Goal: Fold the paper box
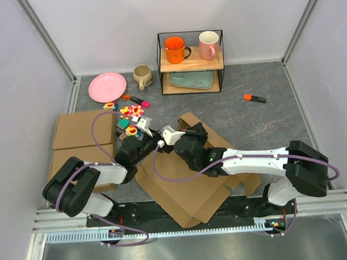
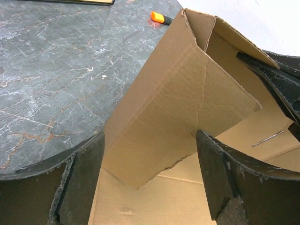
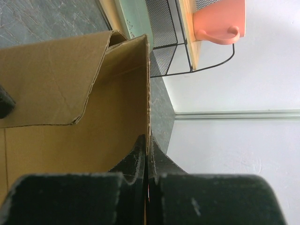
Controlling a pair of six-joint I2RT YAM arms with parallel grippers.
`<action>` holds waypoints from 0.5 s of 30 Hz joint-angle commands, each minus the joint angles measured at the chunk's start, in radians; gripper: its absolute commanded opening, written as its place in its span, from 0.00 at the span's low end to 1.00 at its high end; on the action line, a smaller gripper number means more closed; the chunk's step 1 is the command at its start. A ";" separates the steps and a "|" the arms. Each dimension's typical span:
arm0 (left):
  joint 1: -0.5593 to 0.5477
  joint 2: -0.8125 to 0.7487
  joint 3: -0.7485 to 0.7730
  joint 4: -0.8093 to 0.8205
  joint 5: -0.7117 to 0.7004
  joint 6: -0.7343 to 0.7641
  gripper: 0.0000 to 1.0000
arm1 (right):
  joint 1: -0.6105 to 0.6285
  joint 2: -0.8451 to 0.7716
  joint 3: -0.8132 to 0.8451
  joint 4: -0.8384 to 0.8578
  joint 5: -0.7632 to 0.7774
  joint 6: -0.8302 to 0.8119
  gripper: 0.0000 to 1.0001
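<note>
Dark grey marbled tabletop (image 1: 268,123), plain white walls (image 1: 171,11) on three sides, an aluminium rail (image 1: 40,222) along the near edge. The paper box (image 1: 184,192), a brown cardboard die-cut sheet, lies front and centre between the arms with one flap standing up. The right gripper (image 3: 147,147) is pinching that upright flap's edge, fingers pressed together. The left gripper (image 2: 150,159) is spread wide either side of a slanting flap. A small orange marker (image 1: 255,98) lies off to the back right.
</note>
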 commanded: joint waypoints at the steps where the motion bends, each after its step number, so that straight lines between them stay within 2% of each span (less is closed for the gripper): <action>1: -0.007 0.036 0.033 0.086 -0.041 0.073 0.86 | 0.005 0.015 -0.002 -0.058 -0.115 0.082 0.00; 15: -0.005 0.115 0.110 0.142 -0.106 0.137 0.87 | 0.010 0.050 -0.007 -0.056 -0.101 0.082 0.00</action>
